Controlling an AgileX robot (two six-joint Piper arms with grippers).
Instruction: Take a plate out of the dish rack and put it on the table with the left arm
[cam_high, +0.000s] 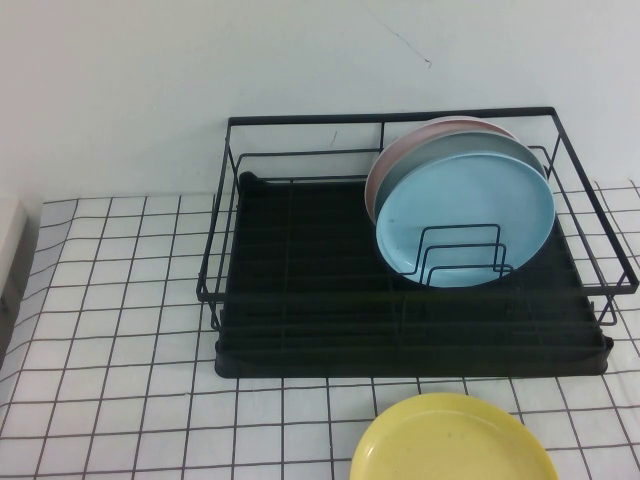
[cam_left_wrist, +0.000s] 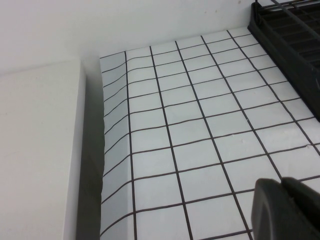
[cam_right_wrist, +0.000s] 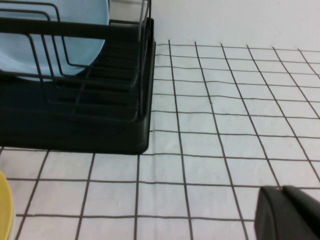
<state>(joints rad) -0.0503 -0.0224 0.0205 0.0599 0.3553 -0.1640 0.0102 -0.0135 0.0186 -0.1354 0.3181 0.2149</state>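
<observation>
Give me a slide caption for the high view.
Yellow plate lies on the table before the rack; three plates remain racked, no hands in view.

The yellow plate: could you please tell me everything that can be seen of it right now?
The yellow plate is round, plain and smooth, with a shallow raised rim and a few faint specks. It lies flat and face up on the table, in front of the dish rack and apart from it; its near edge is cut off by the high view. Nothing touches it but the cloth. The left gripper and right gripper are both away from it.
</observation>
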